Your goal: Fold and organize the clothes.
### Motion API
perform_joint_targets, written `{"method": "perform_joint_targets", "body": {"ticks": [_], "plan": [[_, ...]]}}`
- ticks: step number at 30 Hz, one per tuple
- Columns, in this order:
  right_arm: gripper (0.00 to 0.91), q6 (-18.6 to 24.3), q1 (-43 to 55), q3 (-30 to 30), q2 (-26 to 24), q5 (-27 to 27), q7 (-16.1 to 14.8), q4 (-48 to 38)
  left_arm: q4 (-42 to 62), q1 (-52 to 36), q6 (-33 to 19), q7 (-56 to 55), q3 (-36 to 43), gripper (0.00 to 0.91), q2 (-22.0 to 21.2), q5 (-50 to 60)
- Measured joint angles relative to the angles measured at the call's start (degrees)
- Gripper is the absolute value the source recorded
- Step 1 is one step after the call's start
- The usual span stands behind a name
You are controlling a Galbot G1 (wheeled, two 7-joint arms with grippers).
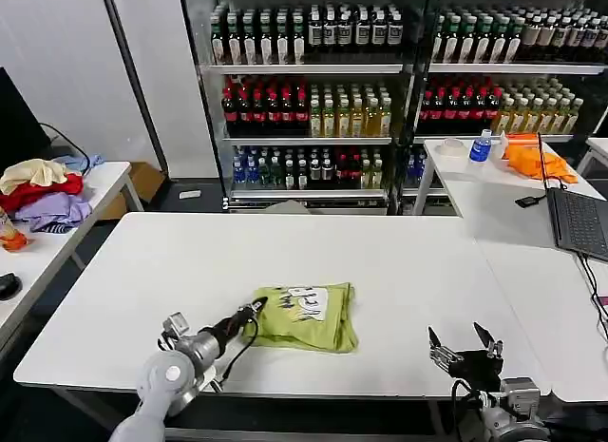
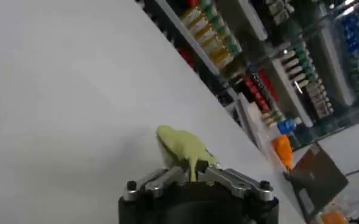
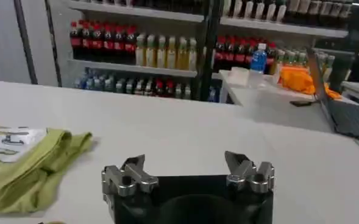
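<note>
L gripper [image 1: 253, 312] clamped on folded lime T-shirt's [image 1: 309, 316] left edge on white table [image 1: 190, 271]; R gripper [image 1: 465, 345] idle near front edge, fingers apart.

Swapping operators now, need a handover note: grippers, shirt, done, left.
Left gripper: shut on the left edge of the lime T-shirt.
Right gripper: open, holding nothing, at the near right table edge.
Shirt: a folded bundle near the front of the white table, white print patch facing up.
Done: shirt looks mostly folded.
Left: probably release, tidy the bundle and put it in place.
</note>
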Motion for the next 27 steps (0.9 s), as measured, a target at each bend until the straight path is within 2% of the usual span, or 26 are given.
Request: {"method": "perform_joint_targets", "body": {"ticks": [3, 7, 13, 18, 22, 27], "plan": [[0.907, -0.05, 0.34, 0.07, -0.24, 0.3, 0.0, -0.09, -1.04, 0.44, 0.46, -0.09, -2.41, 0.02, 1.5, 0.06], [0.907, -0.11, 1.19, 0.03, -0.34, 1.14, 0.04, -0.45, -2.11, 1.31, 0.97, 0.57, -7.27, 0.02, 6.13, 0.79], [0.907, 0.13, 2.99, -0.38, 0.12, 2.35, 0.04, -1.2, -2.16, 1.03, 1.41, 2.7, -15.2, 0.02, 17.81, 2.79], [0.907, 0.19, 4.0, -0.79, 0.44, 2.84, 0.01, -1.4, -3.99, -0.1, 1.46, 4.02, -17.54, 0.02, 26.69, 6.14], [0.907, 0.14, 4.42, -0.59, 0.61, 3.04, 0.09, -1.42, -7.0, 0.26, 1.44, 4.53, -16.22, 0.02, 29.79, 12.22], [0.907, 0.08, 4.29, -0.48, 1.05, 2.77, 0.11, -1.43, -9.21, 0.68, 1.16, 4.26, -10.11, 0.02, 29.02, 23.74]]}}
